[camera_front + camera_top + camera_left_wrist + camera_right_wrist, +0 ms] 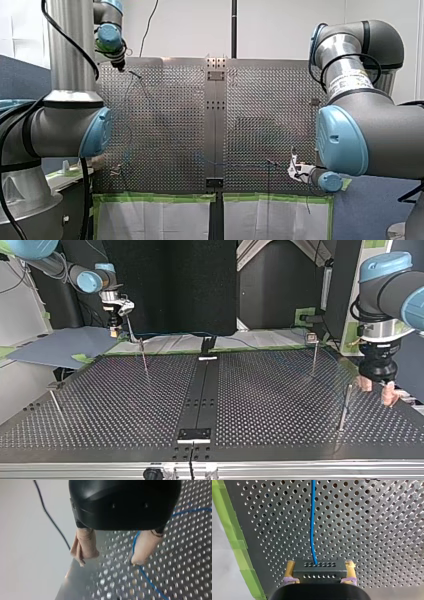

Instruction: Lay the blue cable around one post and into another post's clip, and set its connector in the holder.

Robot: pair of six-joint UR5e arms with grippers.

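Two claws, two different states. My right claw [320, 565] pinches a black connector [319, 571] between its yellowish fingers [290, 567]. The blue cable [312, 517] leaves the connector's face and runs straight ahead over the perforated worktop [374, 530], with a strip of green tape [234, 542] along the worktop's edge beside it. In the top view this claw hangs at the far left, near a thin post [143, 357]. My left claw [113, 555] is spread, its beige pads [85, 546] well apart with nothing between them, low over the worktop by its edge. The cable lies on the worktop there and passes close by one pad — whether it touches I cannot tell. In the top view this claw sits at the right, near another post [345, 407].
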